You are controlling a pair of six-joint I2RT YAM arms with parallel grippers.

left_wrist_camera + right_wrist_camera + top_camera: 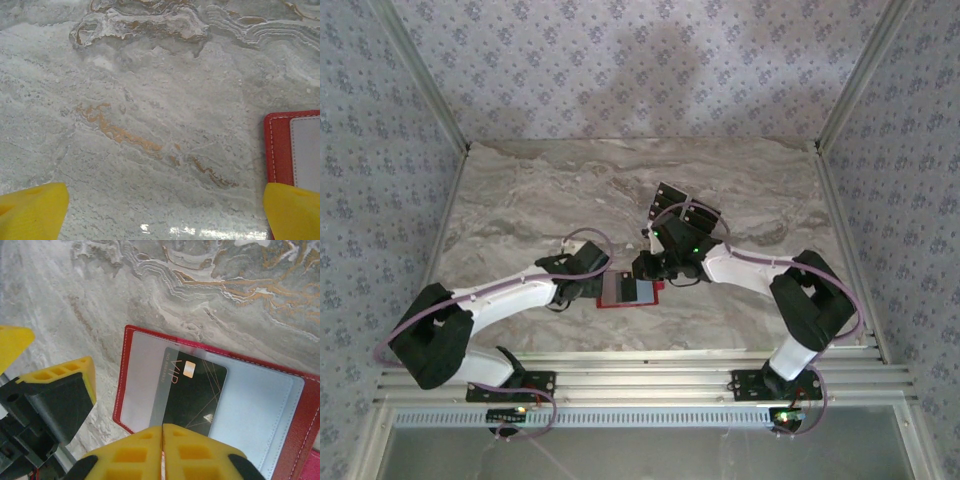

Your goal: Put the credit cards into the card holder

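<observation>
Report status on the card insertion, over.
Left claw open, one finger over card holder corner. Right claw shut above black card, card partway under clear pocket. Spare cards lie beyond. Nothing blocking the pocket.

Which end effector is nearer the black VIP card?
Right. The right end effector is shut at the black rectangular VIP card; the left end effector is open at the edge of the red leather-like wallet.
</observation>
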